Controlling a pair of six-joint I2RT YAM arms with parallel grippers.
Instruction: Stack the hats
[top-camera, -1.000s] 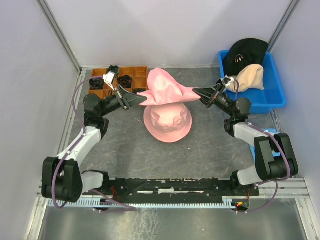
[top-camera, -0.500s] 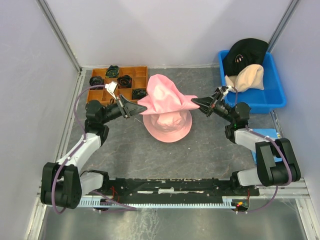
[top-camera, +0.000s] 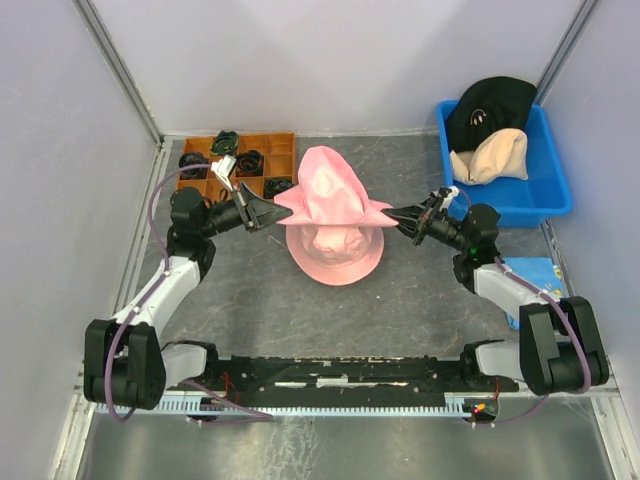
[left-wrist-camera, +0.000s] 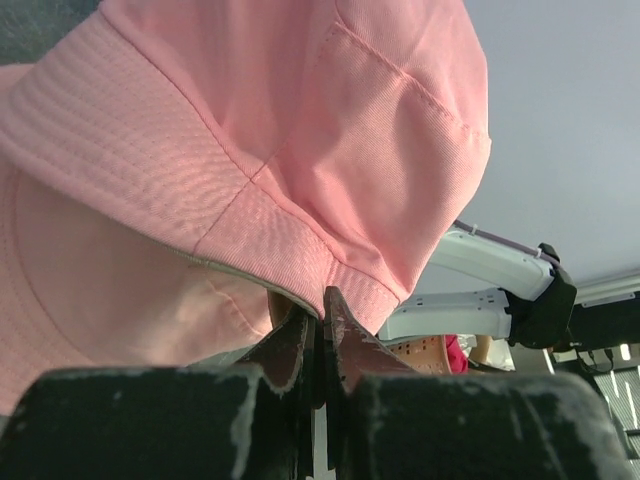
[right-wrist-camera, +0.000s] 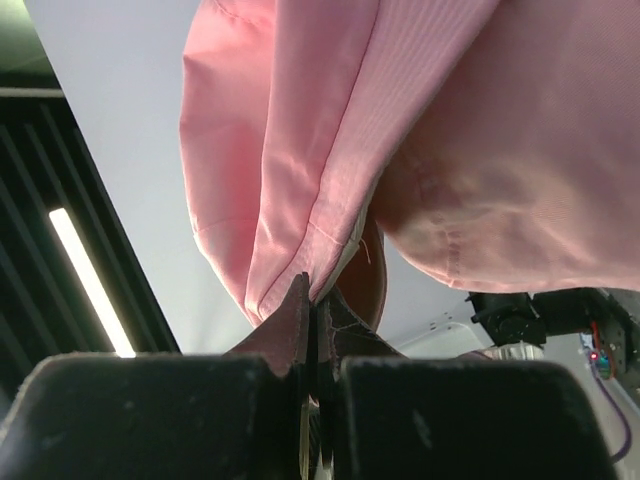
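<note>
Upper pink hat (top-camera: 328, 190) hangs stretched by its brim over the lower pink hat (top-camera: 335, 258) at mid-table, apparently not yet seated. Left gripper (top-camera: 268, 213) and right gripper (top-camera: 393, 213) are each pinched closed on opposite brim edges. Black hat (top-camera: 490, 105) and beige hat (top-camera: 495, 155) lie in the blue bin (top-camera: 548, 190), far right corner: under halfway, by my estimate.

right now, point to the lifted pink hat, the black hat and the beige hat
lifted soft pink fabric bucket hat (top-camera: 325, 188), top view, crown
black fabric bucket hat (top-camera: 490, 105), top view, crown
beige fabric bucket hat (top-camera: 497, 156), top view, side
</note>
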